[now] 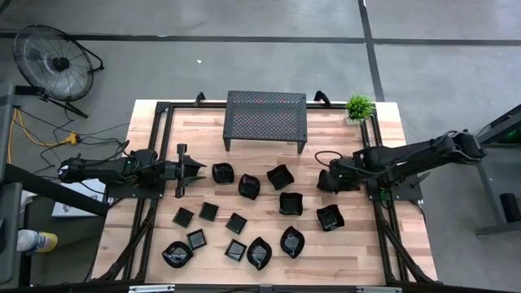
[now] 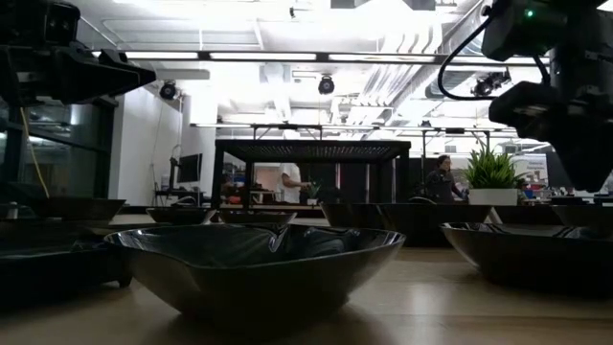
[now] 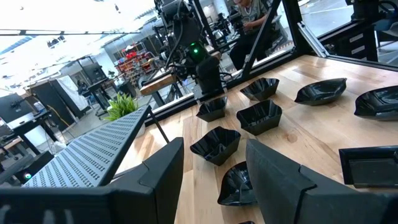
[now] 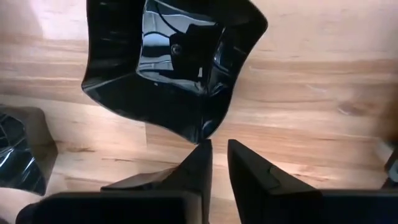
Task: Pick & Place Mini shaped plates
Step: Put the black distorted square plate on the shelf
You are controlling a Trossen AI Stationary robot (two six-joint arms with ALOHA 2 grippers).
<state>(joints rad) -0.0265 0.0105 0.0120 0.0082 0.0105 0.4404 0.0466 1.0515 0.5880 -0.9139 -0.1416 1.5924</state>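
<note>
Several glossy black mini plates (image 1: 248,185) lie bottom-down on the wooden table, between its middle and near edge. My left gripper (image 1: 194,169) is open and hangs level at the table's left, pointing right toward a wavy plate (image 1: 221,172); its wrist view shows its fingers apart (image 3: 214,171) with plates (image 3: 216,144) beyond. My right gripper (image 1: 323,181) points down toward the table's right of centre. Its fingers (image 4: 219,149) stand a narrow gap apart, with bare wood showing between them. A wavy-edged square plate (image 4: 174,68) lies right in front of them. My right gripper comes from above, and the plate's nearest corner (image 4: 204,135) reaches the tip of one finger (image 4: 202,155). Nothing lies between the two fingers. I cannot tell whether the finger touches the corner.
A black perforated rack on legs (image 1: 266,118) stands at the far middle, and a small potted plant (image 1: 359,106) at the far right corner. Another plate (image 4: 18,149) lies beside my right gripper. Dark frame rails (image 1: 155,122) border the table. In the low view, plates (image 2: 254,259) fill the foreground.
</note>
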